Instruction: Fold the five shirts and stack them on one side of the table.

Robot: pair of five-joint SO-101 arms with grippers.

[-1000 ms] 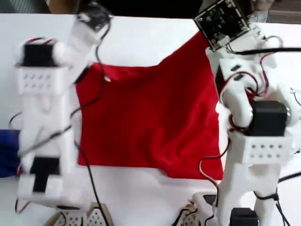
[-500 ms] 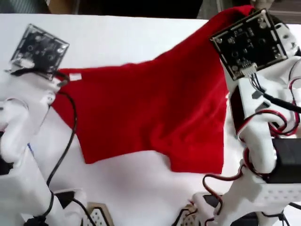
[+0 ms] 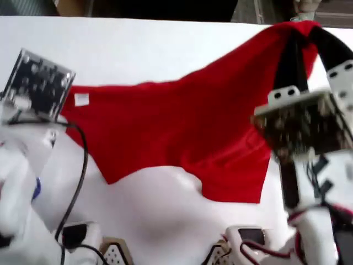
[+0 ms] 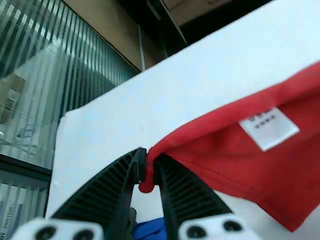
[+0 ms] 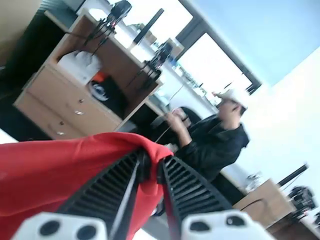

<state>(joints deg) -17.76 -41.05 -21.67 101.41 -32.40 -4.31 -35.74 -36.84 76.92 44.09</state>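
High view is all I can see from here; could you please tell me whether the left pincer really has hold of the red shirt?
Observer: Yes. In the left wrist view the left pincer is shut on a corner of the red shirt, with the cloth pinched between its tips.
Operator: Thank you. And does the right pincer have a firm hold too?
Observer: The right wrist view shows the right pincer shut on a bunched fold of the shirt, and the fold wraps over both fingertips.
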